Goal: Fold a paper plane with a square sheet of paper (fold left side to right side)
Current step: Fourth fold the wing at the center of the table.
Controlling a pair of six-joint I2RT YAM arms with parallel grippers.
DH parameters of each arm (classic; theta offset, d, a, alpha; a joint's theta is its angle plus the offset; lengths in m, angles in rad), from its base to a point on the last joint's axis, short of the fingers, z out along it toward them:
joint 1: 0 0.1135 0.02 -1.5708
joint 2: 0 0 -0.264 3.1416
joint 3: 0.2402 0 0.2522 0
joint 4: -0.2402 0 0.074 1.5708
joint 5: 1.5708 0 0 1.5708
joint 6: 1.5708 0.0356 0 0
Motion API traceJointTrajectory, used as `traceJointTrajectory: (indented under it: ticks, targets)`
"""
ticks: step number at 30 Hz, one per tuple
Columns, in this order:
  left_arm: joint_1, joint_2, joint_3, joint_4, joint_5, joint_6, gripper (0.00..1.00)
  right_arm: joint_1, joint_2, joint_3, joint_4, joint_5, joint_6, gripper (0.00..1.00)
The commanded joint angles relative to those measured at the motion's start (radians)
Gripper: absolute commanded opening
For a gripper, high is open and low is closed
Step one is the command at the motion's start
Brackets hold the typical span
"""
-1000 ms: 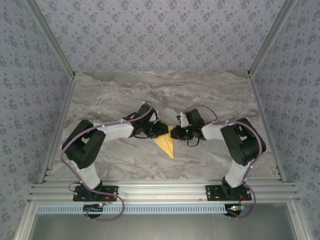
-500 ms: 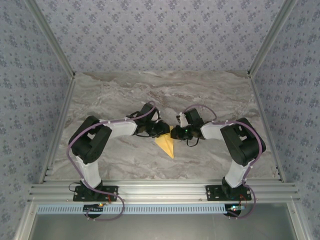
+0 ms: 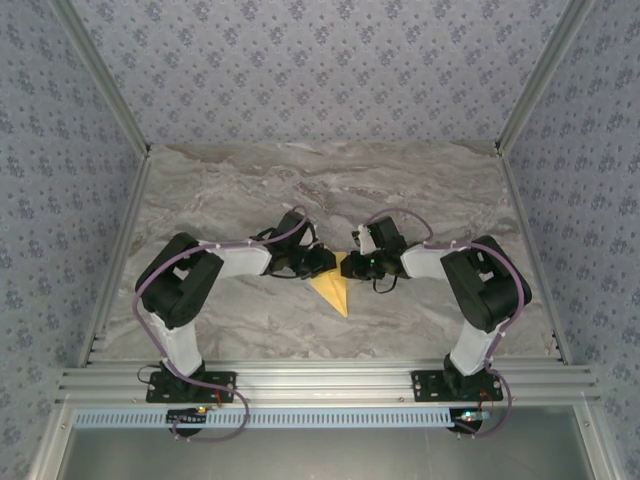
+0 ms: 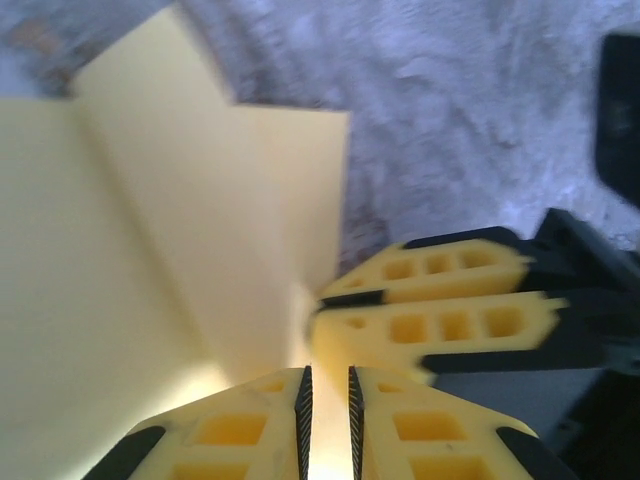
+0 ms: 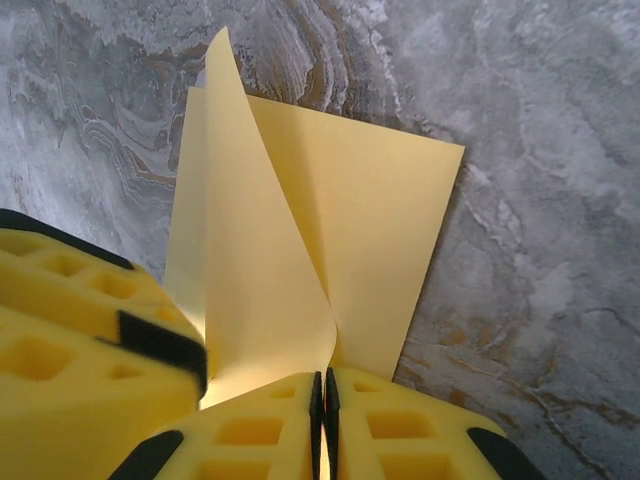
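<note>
If the left gripper (image 4: 326,390) and right gripper (image 5: 322,390) both clamp the paper plane (image 5: 360,220), opposing pulls could tear it. Slipping would skew the crease.

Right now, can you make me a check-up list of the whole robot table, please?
Surface: grey-brown marbled tabletop, with the paper near its middle.
Job's things: thin yellow-orange creased sheet of paper, partly folded, its pointed tip toward the arm bases, one flap raised off the table.
Clutter: nothing seen.
Grippers: left gripper slightly open over the paper; right gripper shut on it, close beside the left one.
Cables: purple cables looped along both arms, off the paper.
Surroundings: blue-grey patterned walls on three sides; aluminium frame rails at the near edge.
</note>
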Motion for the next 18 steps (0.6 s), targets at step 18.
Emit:
traceJointTrajectory:
  ticks: [18]
  targets:
    - [0.006, 0.017, 0.048, 0.009, 0.005, 0.014, 0.22, 0.02, 0.044, -0.004, -0.097, 0.047, -0.038, 0.12]
